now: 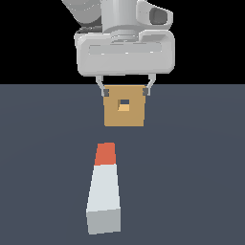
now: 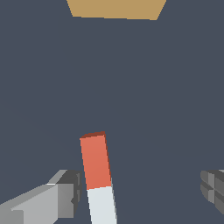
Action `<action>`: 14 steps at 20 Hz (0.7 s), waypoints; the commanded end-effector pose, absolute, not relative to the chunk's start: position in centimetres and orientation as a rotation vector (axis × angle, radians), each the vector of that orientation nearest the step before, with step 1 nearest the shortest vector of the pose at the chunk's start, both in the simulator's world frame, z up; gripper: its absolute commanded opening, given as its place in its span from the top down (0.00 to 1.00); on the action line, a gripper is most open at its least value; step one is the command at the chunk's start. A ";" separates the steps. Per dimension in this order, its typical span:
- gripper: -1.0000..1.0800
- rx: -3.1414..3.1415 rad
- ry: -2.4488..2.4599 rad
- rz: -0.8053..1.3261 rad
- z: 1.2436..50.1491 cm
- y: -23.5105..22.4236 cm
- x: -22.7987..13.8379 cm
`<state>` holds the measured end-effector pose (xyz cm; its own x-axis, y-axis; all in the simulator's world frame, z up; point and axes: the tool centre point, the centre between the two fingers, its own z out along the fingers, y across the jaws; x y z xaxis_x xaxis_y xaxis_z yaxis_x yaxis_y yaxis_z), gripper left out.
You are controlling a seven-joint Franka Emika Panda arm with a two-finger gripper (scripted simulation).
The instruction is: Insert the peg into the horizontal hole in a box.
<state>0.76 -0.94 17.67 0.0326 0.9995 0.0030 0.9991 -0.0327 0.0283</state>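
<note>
The peg [image 1: 104, 186] lies flat on the dark floor, white with a grey near end and its orange-red end pointing toward the box [image 1: 124, 107]. The box is tan, with the small square hole [image 1: 124, 104] in the face turned to the exterior view. My gripper [image 1: 125, 91] hangs open and empty, well above the floor, with its fingertips [image 1: 105, 92] showing at the box's top corners. In the wrist view the peg's orange end [image 2: 96, 162] lies below, between the spread fingers [image 2: 57, 197] and nearer one of them. The gripper [image 2: 138, 192] touches nothing. Only the box's edge [image 2: 116, 8] shows there.
The floor [image 1: 191, 167] is plain dark grey-blue, with black background above its far edge. No other object shows.
</note>
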 end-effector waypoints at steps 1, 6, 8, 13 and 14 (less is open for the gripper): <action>0.04 2.244 2.172 0.034 17.7 -0.9 0.8; 0.04 2.238 2.180 0.033 17.2 -1.5 0.5; 0.04 2.232 2.187 0.031 16.7 -2.1 0.3; 0.04 2.208 2.216 0.025 14.9 -4.4 -0.5; 0.04 2.202 2.223 0.024 14.5 -5.0 -0.7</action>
